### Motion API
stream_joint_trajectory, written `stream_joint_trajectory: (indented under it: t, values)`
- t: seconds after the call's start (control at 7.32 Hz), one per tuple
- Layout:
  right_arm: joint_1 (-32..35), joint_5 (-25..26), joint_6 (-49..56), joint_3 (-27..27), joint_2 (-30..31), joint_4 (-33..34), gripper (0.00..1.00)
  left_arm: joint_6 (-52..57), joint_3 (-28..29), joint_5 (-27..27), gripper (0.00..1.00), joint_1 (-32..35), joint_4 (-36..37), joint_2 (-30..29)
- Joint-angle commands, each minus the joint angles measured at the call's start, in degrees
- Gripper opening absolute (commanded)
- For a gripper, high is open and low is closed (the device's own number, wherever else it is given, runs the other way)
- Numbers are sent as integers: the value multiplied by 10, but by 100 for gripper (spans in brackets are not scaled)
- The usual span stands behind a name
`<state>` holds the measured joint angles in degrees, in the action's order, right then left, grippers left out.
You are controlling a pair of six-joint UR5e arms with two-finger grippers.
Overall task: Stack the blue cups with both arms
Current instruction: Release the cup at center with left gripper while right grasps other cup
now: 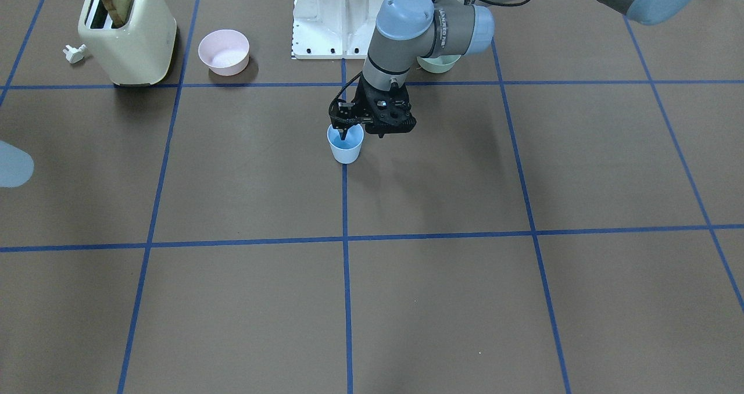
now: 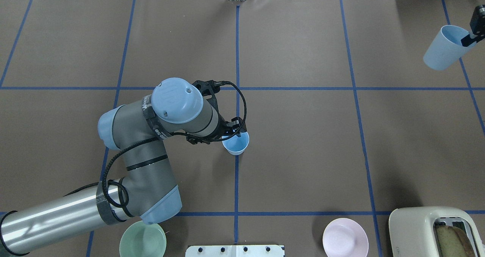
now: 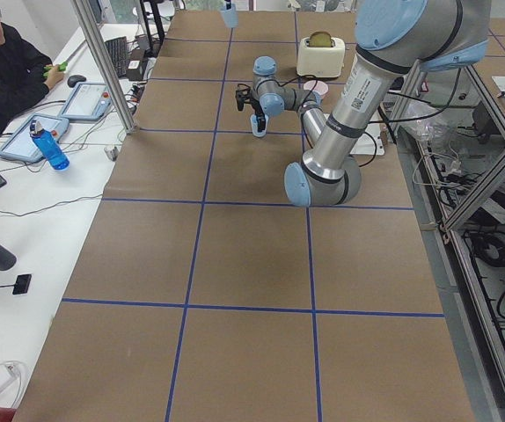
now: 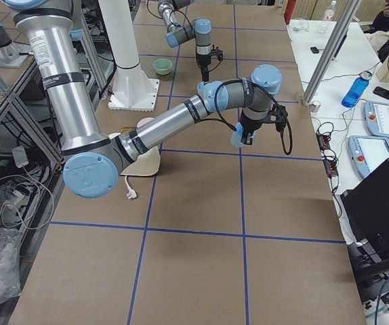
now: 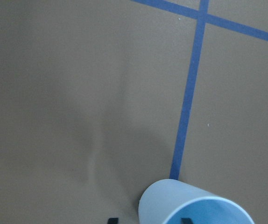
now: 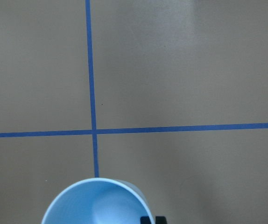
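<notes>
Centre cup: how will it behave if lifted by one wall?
Probably light: the right gripper holds its twin by the rim alone. The cup is empty, smooth and tapered, so it may slip or tilt in a one-wall pinch.

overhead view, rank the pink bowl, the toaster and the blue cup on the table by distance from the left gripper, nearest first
1. Blue cup on the table: right at the left gripper, on the centre line.
2. Pink bowl: at the view's bottom edge, right of centre.
3. Toaster: bottom right corner, beyond the bowl.
</notes>
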<state>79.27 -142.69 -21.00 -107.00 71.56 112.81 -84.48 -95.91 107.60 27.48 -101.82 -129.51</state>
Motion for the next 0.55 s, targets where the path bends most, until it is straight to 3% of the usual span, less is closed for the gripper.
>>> stream_joint_trajectory:
  t: [0.0,0.41]
  values:
    - [-43,5,-118,-38,-36,17,0,37,-53,58,97,51,25,21]
    - [-124,28,-272,-73,-77,14,0,152,-91,178,98,186,35,78]
